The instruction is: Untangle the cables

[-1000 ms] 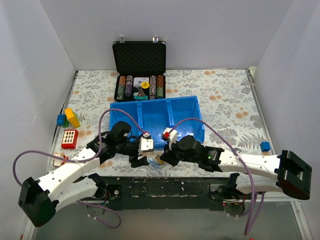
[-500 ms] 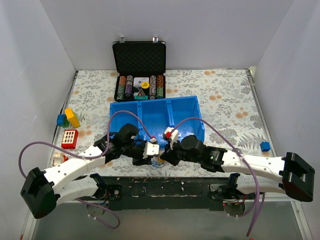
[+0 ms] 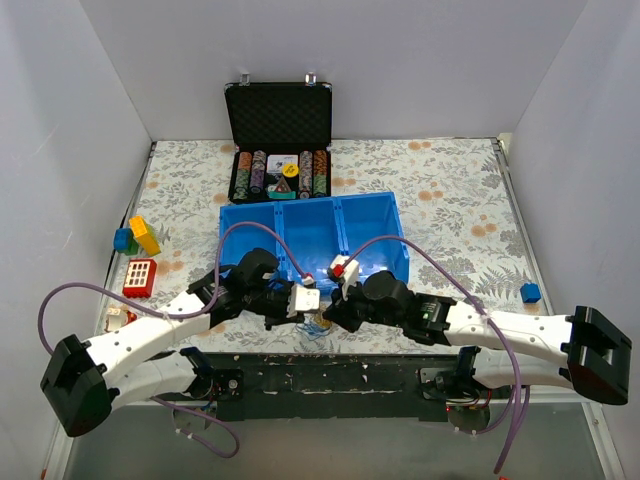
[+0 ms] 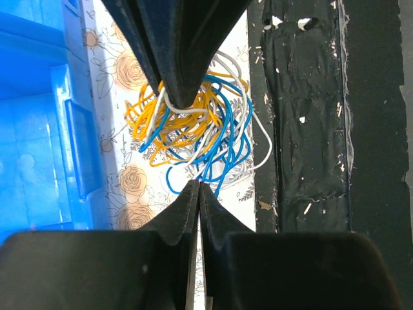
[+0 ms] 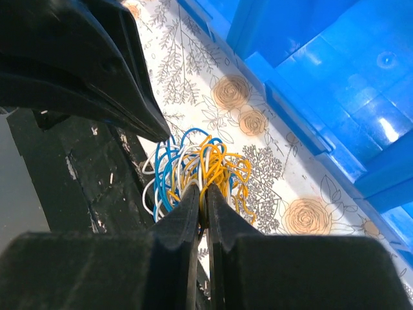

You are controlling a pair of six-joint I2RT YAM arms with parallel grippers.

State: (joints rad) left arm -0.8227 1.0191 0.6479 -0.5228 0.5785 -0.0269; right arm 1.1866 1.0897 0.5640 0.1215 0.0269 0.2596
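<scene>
The cables (image 3: 317, 327) are a small clump of yellow, blue and white loops (image 4: 193, 129) hanging from my right gripper above the flowered table's near edge, just in front of the blue tray (image 3: 300, 240). My two grippers meet over the clump from opposite sides. The right gripper (image 5: 203, 191) is shut on yellow strands (image 5: 219, 161) at the top of the clump, which lifts towards it. The left gripper (image 4: 199, 185) is shut at the clump's other side, and blue strands (image 4: 216, 174) run into its tips. In the top view both grippers' fingers hide most of the clump.
The tray's blue wall (image 4: 71, 148) stands right beside the clump, and the black strip of the table's front edge (image 4: 303, 129) runs on the other side. An open case of poker chips (image 3: 280, 150) sits at the back. Toy blocks (image 3: 137, 255) lie left, a small blue block (image 3: 530, 292) right.
My left gripper sank a little at the clump and closed from wide open to shut. The right gripper has kept its grip and barely moved.
</scene>
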